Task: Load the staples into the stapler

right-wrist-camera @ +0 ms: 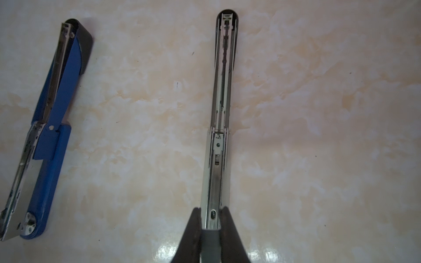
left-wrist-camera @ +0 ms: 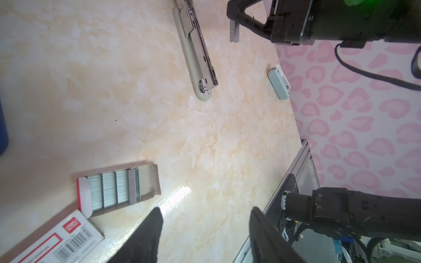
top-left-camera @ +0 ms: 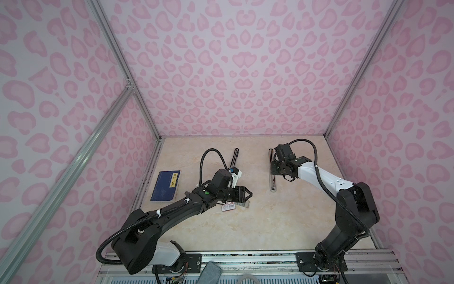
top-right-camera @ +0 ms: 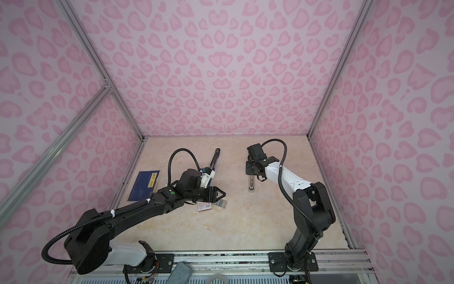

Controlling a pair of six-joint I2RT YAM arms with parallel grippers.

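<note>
- Fingers (right-wrist-camera: 192, 230) of the right gripper (right-wrist-camera: 210, 208) pinch a staple strip (right-wrist-camera: 210, 243) over the open stapler (right-wrist-camera: 222, 91) — dropped tilted, it could jam the channel.
- Left gripper (left-wrist-camera: 206, 209), wide and empty, hangs by the staples (left-wrist-camera: 109, 189) in their tray (left-wrist-camera: 156, 182) — might scatter them.

Covered, cropped or unreadable

In both top views the right arm (top-left-camera: 317, 174) covers the middle of the grey stapler (top-left-camera: 273, 183), and the left arm (top-left-camera: 186, 206) covers the near end of the blue stapler (top-left-camera: 234, 158); the label on the blue booklet (top-left-camera: 165, 185) is too small to read. The left wrist view crops the staple box (left-wrist-camera: 57, 236), its print blurred, and a blue sliver (left-wrist-camera: 2, 127) at the edge cannot be identified. The right wrist view cuts off the strip of staples (right-wrist-camera: 210, 244) between the jaws of the right gripper (right-wrist-camera: 210, 218).
</note>
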